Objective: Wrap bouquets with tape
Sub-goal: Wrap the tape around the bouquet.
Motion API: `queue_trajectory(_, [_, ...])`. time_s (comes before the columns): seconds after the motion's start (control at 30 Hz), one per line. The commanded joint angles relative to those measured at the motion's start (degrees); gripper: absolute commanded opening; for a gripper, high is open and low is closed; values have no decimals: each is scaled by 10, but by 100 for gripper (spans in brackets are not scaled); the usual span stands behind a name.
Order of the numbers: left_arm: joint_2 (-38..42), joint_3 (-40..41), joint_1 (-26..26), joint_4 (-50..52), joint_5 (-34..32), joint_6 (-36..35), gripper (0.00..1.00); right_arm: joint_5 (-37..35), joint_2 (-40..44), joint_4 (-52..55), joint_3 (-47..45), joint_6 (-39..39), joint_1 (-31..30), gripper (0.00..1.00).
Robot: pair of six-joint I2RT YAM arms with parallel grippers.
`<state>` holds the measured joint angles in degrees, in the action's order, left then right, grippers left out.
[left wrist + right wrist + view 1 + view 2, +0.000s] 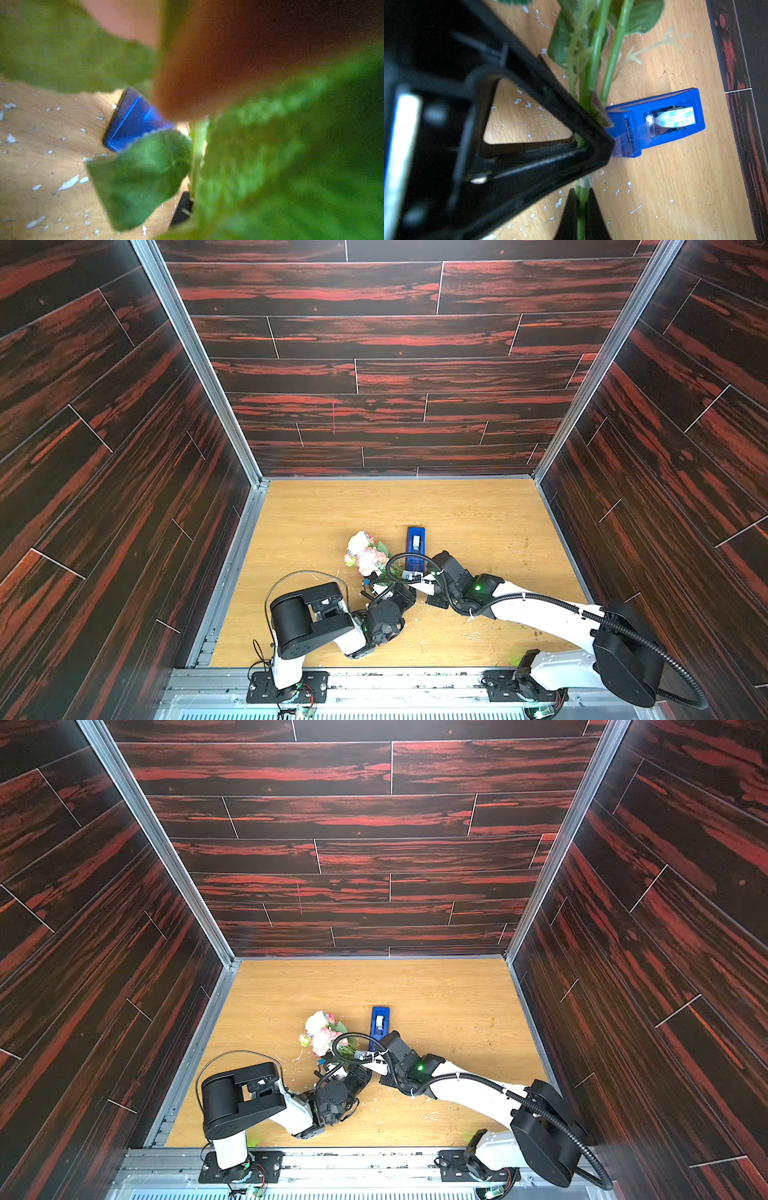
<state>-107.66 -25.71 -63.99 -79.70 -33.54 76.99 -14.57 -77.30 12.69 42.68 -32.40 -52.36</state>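
Stems (597,52), thin and green (the bouquet's), sit pinched in left claw (581,204) and triangular right claw (600,136).

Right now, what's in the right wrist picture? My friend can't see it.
Green bouquet stems are pinched by the right gripper and by the left gripper, big and blurry. Behind, a blue tape dispenser lies on the wooden table.
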Motion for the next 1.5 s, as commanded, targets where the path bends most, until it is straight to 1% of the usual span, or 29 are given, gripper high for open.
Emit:
queue_trajectory(0.0, [-1, -12, 12, -12, -12, -13, 0, 119, 24, 72, 5, -23, -19, 29])
queue_trajectory(0.03, [-1, -10, 12, -12, -11, -13, 0, 138, 26, 89, 15, -25, -13, 37])
queue_trajectory(0.07, [-1, -10, 13, -12, -8, -13, 0, 157, 29, 106, 25, -25, -3, 41])
queue_trajectory(0.1, [0, -9, 13, -12, -5, -14, 0, 182, 32, 122, 36, -27, 11, 43])
queue_trajectory(0.17, [3, -7, 13, -12, 8, -23, 0, 266, 33, 162, 62, -29, 59, 48])
queue_trajectory(0.27, [11, -3, 13, -12, 29, -38, 0, 388, 8, 214, 101, -48, 134, 50])
queue_trajectory(0.3, [13, -2, 13, -12, 32, -40, 0, 411, -7, 231, 116, -57, 152, 50])
queue_trajectory(0.43, [29, -6, 13, -12, 54, -65, 0, 463, -75, 269, 162, -97, 192, 51])
queue_trajectory(0.6, [40, -5, 12, -12, 62, -76, 0, 523, -139, 305, 208, -118, 227, 50])
queue_trajectory(0.7, [45, 0, 11, -12, 57, -78, 0, 527, -162, 330, 220, -129, 228, 50])
queue_trajectory(0.83, [51, 3, 9, -12, 55, -79, 0, 529, -166, 315, 207, -126, 229, 50])
queue_trajectory(0.97, [49, 0, 7, -11, 57, -80, 0, 537, -188, 312, 209, -126, 229, 49])
queue_trajectory(1.13, [53, 2, 6, -12, 53, -80, 0, 549, -207, 296, 207, -117, 228, 44])
queue_trajectory(1.27, [56, 3, 5, -12, 50, -83, 0, 524, -200, 265, 190, -104, 222, 41])
queue_trajectory(1.47, [52, 1, 6, -12, 49, -83, 0, 495, -174, 213, 158, -78, 214, 42])
